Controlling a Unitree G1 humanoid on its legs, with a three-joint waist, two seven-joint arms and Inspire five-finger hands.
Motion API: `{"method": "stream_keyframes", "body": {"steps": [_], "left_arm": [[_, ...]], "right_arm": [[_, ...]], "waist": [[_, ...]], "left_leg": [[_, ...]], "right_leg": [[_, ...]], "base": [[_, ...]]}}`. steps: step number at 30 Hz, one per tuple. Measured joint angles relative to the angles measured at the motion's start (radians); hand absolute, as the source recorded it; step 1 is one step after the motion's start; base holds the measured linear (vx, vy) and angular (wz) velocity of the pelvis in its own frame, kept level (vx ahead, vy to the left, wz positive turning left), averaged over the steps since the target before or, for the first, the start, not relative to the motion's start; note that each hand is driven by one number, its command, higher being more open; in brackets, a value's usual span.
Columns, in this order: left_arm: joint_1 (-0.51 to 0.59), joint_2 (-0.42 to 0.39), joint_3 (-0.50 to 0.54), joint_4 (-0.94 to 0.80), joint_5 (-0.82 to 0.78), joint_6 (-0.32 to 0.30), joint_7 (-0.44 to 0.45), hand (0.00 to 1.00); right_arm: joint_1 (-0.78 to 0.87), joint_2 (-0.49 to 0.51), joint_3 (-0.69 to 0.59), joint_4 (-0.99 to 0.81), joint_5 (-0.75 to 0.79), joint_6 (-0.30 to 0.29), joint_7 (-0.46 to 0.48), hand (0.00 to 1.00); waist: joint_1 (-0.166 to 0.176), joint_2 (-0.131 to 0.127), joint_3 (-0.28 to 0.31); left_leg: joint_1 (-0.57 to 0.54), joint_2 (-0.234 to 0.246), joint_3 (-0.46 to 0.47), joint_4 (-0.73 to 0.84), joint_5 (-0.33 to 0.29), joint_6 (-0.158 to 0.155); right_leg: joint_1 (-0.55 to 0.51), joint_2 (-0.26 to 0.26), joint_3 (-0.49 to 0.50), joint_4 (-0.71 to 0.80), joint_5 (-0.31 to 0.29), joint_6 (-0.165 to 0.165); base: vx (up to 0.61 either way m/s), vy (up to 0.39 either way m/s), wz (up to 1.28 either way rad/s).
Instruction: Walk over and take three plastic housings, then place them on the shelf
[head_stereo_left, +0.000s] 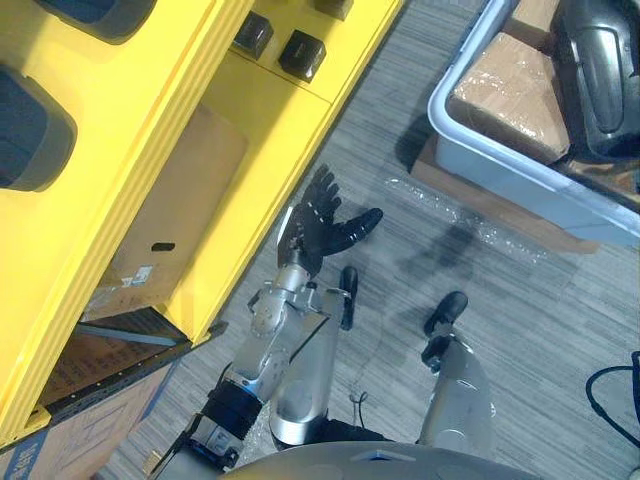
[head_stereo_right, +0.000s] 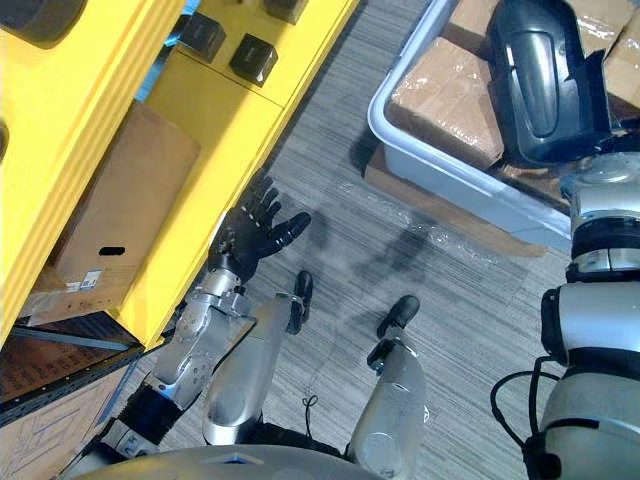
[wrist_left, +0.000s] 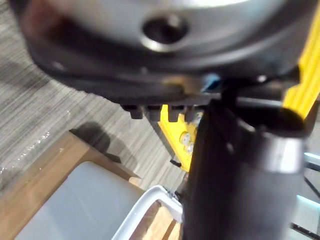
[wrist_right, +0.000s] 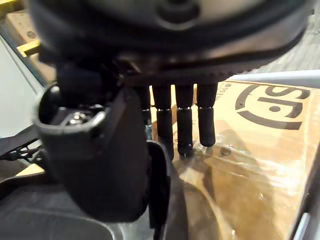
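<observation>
Left robot hand (head_stereo_left: 322, 228) spread open above floor (head_stereo_left: 560, 330), right robot hand (wrist_right: 184, 125) straight-fingered beside plastic housing (head_stereo_right: 540, 80), over wrapped box (wrist_right: 260, 165)

Grey striped carpet floor (head_stereo_left: 520, 330) runs beside a yellow shelf rack (head_stereo_left: 150, 90).

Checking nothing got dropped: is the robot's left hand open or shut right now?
Open. The left hand has fingers spread straight above the grey floor beside the yellow shelf, holding nothing.
</observation>
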Motion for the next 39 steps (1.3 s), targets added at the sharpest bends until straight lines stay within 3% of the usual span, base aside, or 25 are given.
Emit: {"method": "stream_keyframes", "body": {"steps": [3,7,10,13,19,26,32,39], "left_arm": [[0.017,0.000,0.000,-0.001,0.000,0.000,-0.003,1.00],[0.047,0.001,0.001,-0.024,0.000,0.000,-0.003,1.00],[0.077,0.002,0.010,-0.046,0.000,0.000,-0.003,1.00],[0.106,0.004,0.024,-0.070,-0.006,0.000,-0.009,1.00],[0.172,0.003,0.071,-0.130,-0.044,0.000,-0.018,1.00],[0.178,0.012,0.114,-0.214,-0.011,0.010,-0.014,1.00],[0.097,0.072,0.132,-0.214,0.005,0.164,-0.019,1.00],[-0.085,0.120,0.148,-0.145,-0.038,0.340,-0.050,1.00]], "right_arm": [[0.009,0.048,-0.026,0.053,0.006,0.038,0.066,0.00],[0.017,0.052,-0.053,0.055,0.003,0.035,0.092,0.00],[0.051,0.084,-0.082,0.068,0.001,0.005,0.090,0.00],[0.089,0.108,-0.092,0.071,-0.042,-0.094,0.062,0.00],[0.176,0.148,-0.091,-0.119,-0.158,-0.129,0.017,0.00],[0.283,0.243,-0.109,-0.432,-0.300,-0.130,-0.092,0.00],[0.313,0.284,-0.125,-0.589,-0.397,-0.169,-0.177,0.00],[0.317,0.288,-0.134,-0.657,-0.485,-0.224,-0.195,0.00]], "waist": [[-0.004,0.002,-0.002],[-0.012,0.003,-0.002],[-0.024,0.003,-0.002],[-0.031,0.002,-0.002],[-0.067,-0.006,0.004],[-0.118,-0.081,0.043],[-0.148,-0.142,0.045],[-0.186,-0.171,0.043]], "left_leg": [[0.028,0.002,-0.001,-0.011,-0.001,-0.004],[0.043,0.005,-0.002,-0.014,0.000,-0.006],[0.066,0.009,-0.007,-0.023,-0.002,-0.009],[0.094,0.008,-0.004,-0.045,0.002,-0.013],[0.134,0.014,0.010,-0.072,0.015,-0.020],[0.212,0.032,0.047,-0.124,0.023,-0.035],[0.269,0.046,0.089,-0.157,0.028,-0.042],[0.337,0.046,0.133,-0.184,0.024,-0.046]], "right_leg": [[0.025,0.002,-0.003,-0.002,-0.006,-0.002],[0.041,0.007,-0.006,-0.006,-0.007,-0.003],[0.071,0.014,-0.013,-0.019,-0.007,-0.003],[0.091,0.015,-0.012,-0.023,-0.009,-0.006],[0.107,0.021,0.001,-0.026,-0.006,-0.001],[0.144,0.043,0.037,-0.046,-0.008,-0.006],[0.171,0.060,0.074,-0.076,0.008,-0.005],[0.207,0.066,0.122,-0.093,0.015,0.000]], "base": [[0.00,0.000,0.00],[0.00,0.005,0.01],[0.00,0.010,0.03],[0.00,0.000,0.00],[0.01,-0.004,-0.07],[-0.01,-0.016,-0.16],[0.01,-0.001,-0.20],[0.02,0.028,-0.16]]}}
